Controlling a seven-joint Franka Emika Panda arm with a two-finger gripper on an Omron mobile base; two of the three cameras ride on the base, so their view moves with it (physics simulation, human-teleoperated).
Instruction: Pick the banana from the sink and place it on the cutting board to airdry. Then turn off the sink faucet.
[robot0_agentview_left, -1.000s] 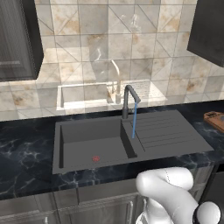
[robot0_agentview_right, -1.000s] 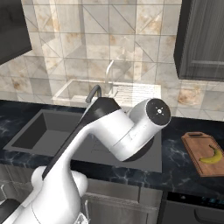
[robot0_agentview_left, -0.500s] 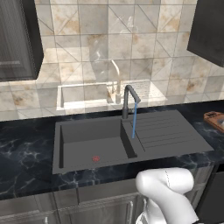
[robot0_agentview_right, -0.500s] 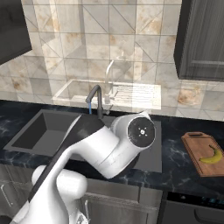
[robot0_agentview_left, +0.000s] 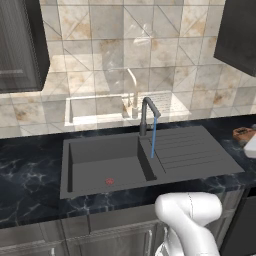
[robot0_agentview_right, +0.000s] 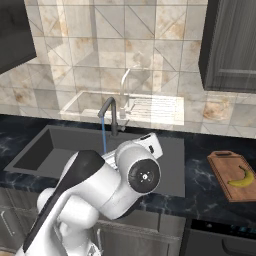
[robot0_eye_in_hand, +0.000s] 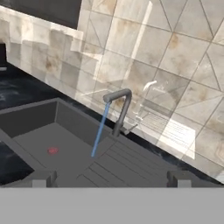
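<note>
Yellow against brown wood: you see the banana (robot0_agentview_right: 241, 177) lying flat on the cutting board (robot0_agentview_right: 223, 163), which rests on the black marbled desk (robot0_agentview_right: 200, 172) towards its right end, well apart from the sink (robot0_agentview_left: 120, 160). In the left base view, you find a corner of the cutting board (robot0_agentview_left: 243, 133) at the right edge of the frame.

You can read the sink as a dark grey basin set into the desk, with a ribbed drainboard (robot0_agentview_left: 192, 152) on its right half and a small red drain ring (robot0_agentview_left: 109, 181) on the basin floor. The sink faucet (robot0_agentview_left: 148, 114) stands upright at the back rim between basin and drainboard, and a thin blue water stream (robot0_agentview_left: 153, 140) falls from its angled spout, so it is running.

In the hand view, you look across the sink (robot0_eye_in_hand: 52, 135) at the sink faucet (robot0_eye_in_hand: 121, 111), with the water stream (robot0_eye_in_hand: 99, 130) landing near the edge of the drainboard. The claw (robot0_eye_in_hand: 109, 179) shows its two dark finger tips (robot0_eye_in_hand: 43, 178) standing far apart at the bottom, spread wide with nothing between them.

Behind the desk, you see a pale tiled wall (robot0_agentview_left: 125, 55) bearing a beige reflection of basin and tap.
</note>
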